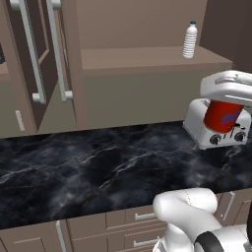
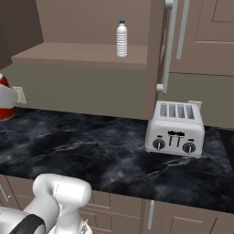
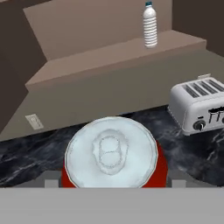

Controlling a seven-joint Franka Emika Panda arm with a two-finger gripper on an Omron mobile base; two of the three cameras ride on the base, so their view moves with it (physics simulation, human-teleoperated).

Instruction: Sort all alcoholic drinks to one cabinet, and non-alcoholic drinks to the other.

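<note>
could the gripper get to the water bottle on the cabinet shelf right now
Probably not yet: the gripper is shut on the red can, so its jaws are taken. The path looks free, though: the water bottle stands alone on the open shelf.

- Glossy white rounded arm shell (image 1: 189, 209), smooth and bulbous, without markings.
- Dark black ring joint (image 1: 209, 242) between white segments.
- White curved hand housing (image 1: 227, 86) with grey edge shading.
</note>
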